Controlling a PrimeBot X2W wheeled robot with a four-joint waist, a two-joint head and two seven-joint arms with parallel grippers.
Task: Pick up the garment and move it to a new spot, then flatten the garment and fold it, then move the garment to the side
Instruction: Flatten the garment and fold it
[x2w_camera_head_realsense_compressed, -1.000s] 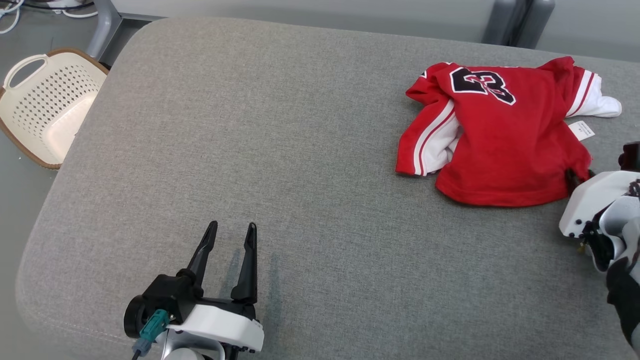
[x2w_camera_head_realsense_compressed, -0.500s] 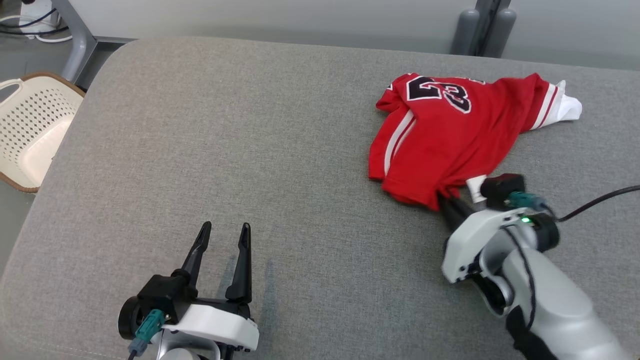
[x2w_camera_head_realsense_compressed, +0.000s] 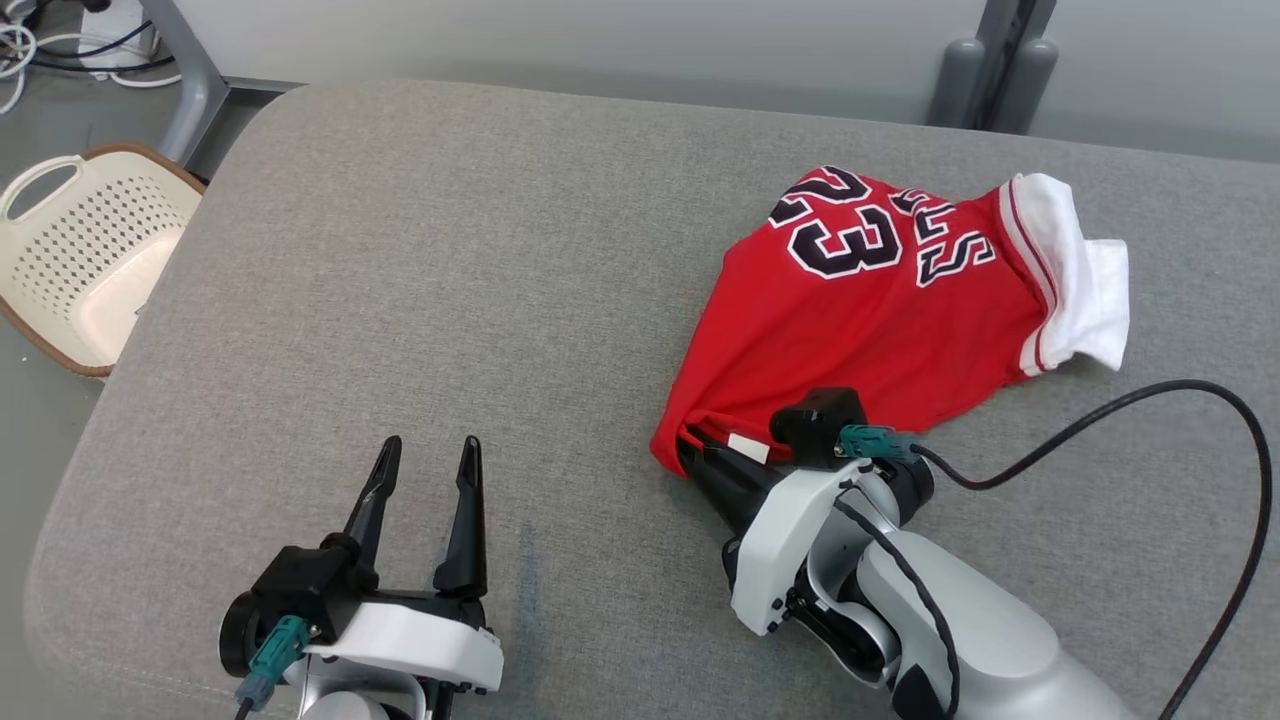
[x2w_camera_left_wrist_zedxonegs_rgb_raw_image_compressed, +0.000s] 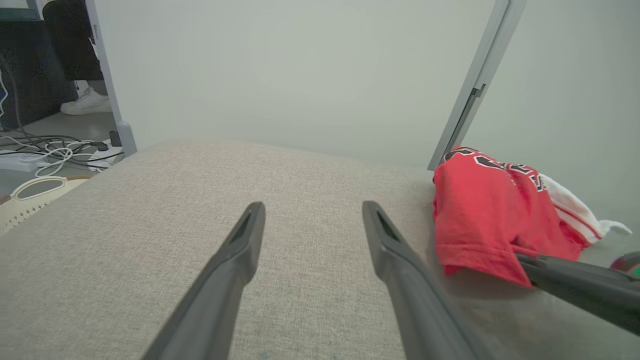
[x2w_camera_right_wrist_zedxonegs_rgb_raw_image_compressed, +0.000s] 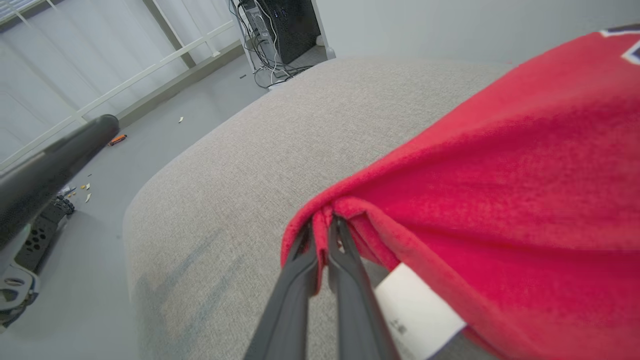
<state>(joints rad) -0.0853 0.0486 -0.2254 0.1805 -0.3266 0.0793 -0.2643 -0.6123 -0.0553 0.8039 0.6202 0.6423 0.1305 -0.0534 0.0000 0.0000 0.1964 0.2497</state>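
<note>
At the far left, on the floor beside the grey cushion (x2w_camera_head_realsense_compressed: 500, 250), you have a cream laundry basket (x2w_camera_head_realsense_compressed: 90, 250) with a brown rim. You can see its perforated walls and pale bottom, but the picture's edge cuts off its left side. From the left wrist, a white shoe (x2w_camera_left_wrist_zedxonegs_rgb_raw_image_compressed: 87, 102) and tangled floor cables (x2w_camera_left_wrist_zedxonegs_rgb_raw_image_compressed: 45, 150) show beyond the cushion.

Near you on the left, your left gripper (x2w_camera_head_realsense_compressed: 430, 445) hangs over bare cushion with its fingers spread wide, holding nothing.

Moving right, your right gripper (x2w_camera_head_realsense_compressed: 700, 460) is pinched tight on the near-left hem corner of the red jersey (x2w_camera_head_realsense_compressed: 880, 320). The right wrist view shows the two fingers pressed together with red cloth bunched between their tips (x2w_camera_right_wrist_zedxonegs_rgb_raw_image_compressed: 322, 220); from the head, the hem covers those tips. A white tag (x2w_camera_right_wrist_zedxonegs_rgb_raw_image_compressed: 417, 310) hangs beside them, its print too blurred to read.

The jersey lies on the cushion's right half, number 23 facing up, its lettering only partly legible, and its white sleeve (x2w_camera_head_realsense_compressed: 1080, 290) at the far right. A black cable (x2w_camera_head_realsense_compressed: 1150, 400) loops across the cushion behind the right wrist.
</note>
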